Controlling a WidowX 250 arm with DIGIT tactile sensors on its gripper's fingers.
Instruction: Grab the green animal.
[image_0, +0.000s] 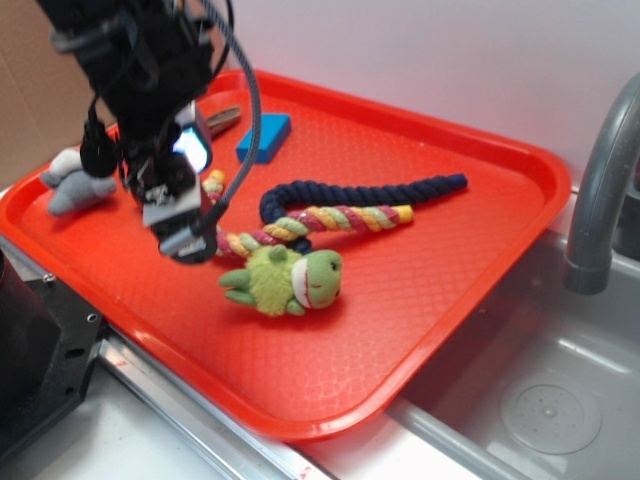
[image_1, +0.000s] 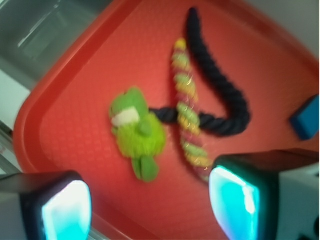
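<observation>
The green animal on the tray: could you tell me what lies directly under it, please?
The green animal lies on the red tray, beside the striped rope. Whatever its body covers cannot be seen.

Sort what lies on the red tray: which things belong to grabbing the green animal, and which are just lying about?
Belongs to the job:
- green animal
- hand, open, not yet on it

Just lying about:
- grey plush toy
- blue block
- dark blue rope
- multicoloured rope
- red tray
</observation>
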